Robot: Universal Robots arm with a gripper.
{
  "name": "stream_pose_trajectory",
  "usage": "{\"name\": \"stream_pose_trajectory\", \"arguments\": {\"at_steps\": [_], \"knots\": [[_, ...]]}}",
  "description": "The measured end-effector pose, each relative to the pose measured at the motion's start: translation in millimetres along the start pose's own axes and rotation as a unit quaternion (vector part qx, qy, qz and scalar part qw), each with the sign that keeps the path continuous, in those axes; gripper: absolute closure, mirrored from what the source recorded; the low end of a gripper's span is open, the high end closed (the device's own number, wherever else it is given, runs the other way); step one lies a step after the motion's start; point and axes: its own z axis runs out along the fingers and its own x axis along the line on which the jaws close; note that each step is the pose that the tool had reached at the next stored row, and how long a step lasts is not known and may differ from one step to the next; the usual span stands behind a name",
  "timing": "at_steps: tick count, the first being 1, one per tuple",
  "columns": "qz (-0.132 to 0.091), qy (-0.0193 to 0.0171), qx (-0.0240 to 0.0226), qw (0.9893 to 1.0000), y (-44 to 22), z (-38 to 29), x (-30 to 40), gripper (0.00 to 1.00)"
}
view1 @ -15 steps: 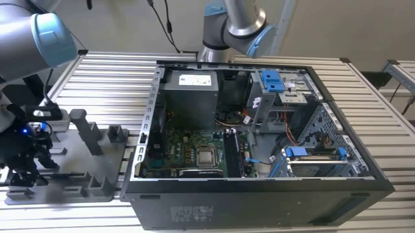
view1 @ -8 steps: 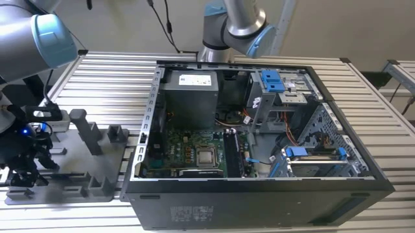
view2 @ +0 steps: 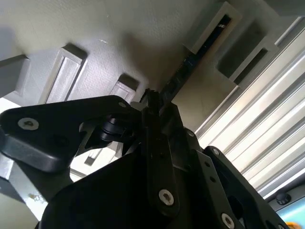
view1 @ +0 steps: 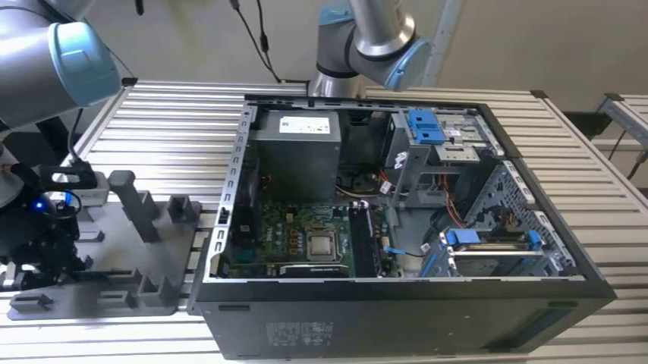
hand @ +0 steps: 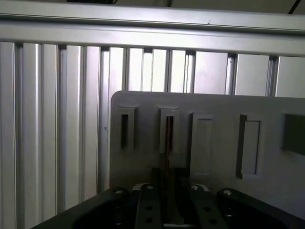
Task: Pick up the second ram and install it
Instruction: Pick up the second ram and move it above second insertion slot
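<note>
Obstructions: the grey slotted holder (hand: 214,109) lies on the ribbed metal surface (hand: 57,119), at the lower left of the exterior view, just beside the open computer case (view1: 405,311). An upright holder post (view1: 124,196) stands near the arm's dark wrist there.

Both wrist views show the second ram (hand: 168,138) edge-on as a thin strip, seated in one holder slot with other slots alongside. In the exterior view the dark wrist covers that spot.

The pincer (hand: 168,176) stands nearly closed, one finger to each side of the strip's near end, closing but not yet gripping it. The ram's colour is hard to judge.

Inside the case, a dark memory stick (view1: 362,241) stands beside the CPU socket (view1: 323,244).
</note>
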Motion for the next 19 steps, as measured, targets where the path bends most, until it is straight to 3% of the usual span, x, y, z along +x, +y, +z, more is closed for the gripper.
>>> {"name": "stream_pose_trajectory", "arguments": {"at_steps": [19], "knots": [[0.0,0.0,0.0,1.0,0.4,2.7,0.0,0.73]]}}
